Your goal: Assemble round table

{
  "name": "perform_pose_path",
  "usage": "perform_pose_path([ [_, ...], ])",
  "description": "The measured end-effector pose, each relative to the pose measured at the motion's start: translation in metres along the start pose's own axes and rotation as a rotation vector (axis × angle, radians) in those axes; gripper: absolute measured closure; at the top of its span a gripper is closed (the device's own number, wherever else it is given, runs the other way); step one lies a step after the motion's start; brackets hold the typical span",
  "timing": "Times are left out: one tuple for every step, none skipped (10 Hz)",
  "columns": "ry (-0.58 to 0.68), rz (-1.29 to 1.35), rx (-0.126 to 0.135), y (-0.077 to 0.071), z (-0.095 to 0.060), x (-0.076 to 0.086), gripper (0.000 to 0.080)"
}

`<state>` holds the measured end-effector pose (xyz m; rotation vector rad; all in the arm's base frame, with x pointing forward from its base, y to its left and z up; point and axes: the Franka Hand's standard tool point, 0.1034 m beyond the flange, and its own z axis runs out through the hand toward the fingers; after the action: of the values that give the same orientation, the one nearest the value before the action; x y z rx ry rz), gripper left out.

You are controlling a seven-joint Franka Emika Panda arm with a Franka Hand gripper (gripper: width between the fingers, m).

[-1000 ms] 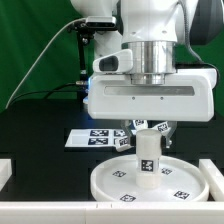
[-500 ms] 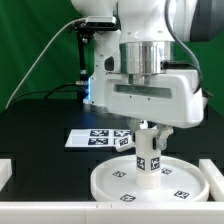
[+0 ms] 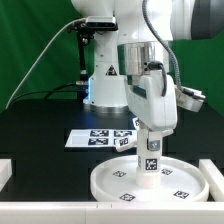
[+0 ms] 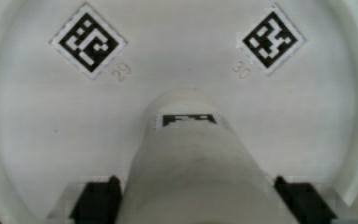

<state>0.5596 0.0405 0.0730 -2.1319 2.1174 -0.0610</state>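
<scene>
The large round rimmed disc (image 3: 185, 180) lies flat at the front of the black table, tags up. The short thick leg (image 3: 150, 160) stands upright at its middle. My gripper (image 3: 152, 142) comes straight down and is shut on the leg's upper part. In the wrist view the leg (image 4: 197, 150) fills the middle between my two black fingers (image 4: 99, 197), over the disc (image 4: 176, 40) and two of its tags. A white tagged part (image 3: 133, 123) peeks out behind the gripper; I cannot tell whether it is the cross-shaped base.
The marker board (image 3: 95, 139) lies flat behind the disc, toward the exterior view's left. White rails stand at the front left (image 3: 5, 172) and front right (image 3: 216, 166). The robot base (image 3: 100, 80) and a green backdrop are behind.
My wrist has turned about the vertical axis, so the gripper body now shows narrow side on. The leg has stayed upright at the disc's middle and turned with the gripper.
</scene>
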Motion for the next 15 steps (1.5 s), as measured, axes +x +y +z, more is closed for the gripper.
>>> perform_pose_path([
  [0.000,0.026,0.000,0.0000,0.0000,-0.0001,0.0393],
  [0.000,0.025,0.000,0.0000,0.0000,-0.0001,0.0393],
  [0.000,0.006,0.000,0.0000,0.0000,-0.0001,0.0393],
  [0.000,-0.067,-0.009,0.0008,0.0003,-0.0003,0.0317],
  [-0.012,-0.247,-0.032,0.0006,-0.0006,-0.0014,0.0317],
  [-0.016,-0.436,-0.029,0.0000,-0.0008,-0.0010,0.0188],
  [-0.020,-0.590,-0.028,0.0009,-0.0001,-0.0035,0.0158],
  [-0.021,-0.641,-0.028,0.0009,0.0000,-0.0033,0.0152],
  [-0.021,-0.703,-0.027,0.0008,-0.0001,-0.0029,0.0152],
  [-0.021,-0.787,-0.026,0.0006,-0.0002,-0.0026,0.0152],
  [-0.011,-0.956,-0.027,-0.0006,-0.0006,-0.0020,0.0151],
  [0.011,-1.173,-0.025,-0.0032,-0.0010,-0.0021,0.0151],
  [0.025,-1.332,-0.023,-0.0044,-0.0010,-0.0024,0.0151],
  [0.024,-1.336,-0.024,-0.0040,-0.0010,-0.0011,0.0151],
  [0.027,-1.404,-0.030,-0.0042,-0.0011,0.0004,0.0151],
])
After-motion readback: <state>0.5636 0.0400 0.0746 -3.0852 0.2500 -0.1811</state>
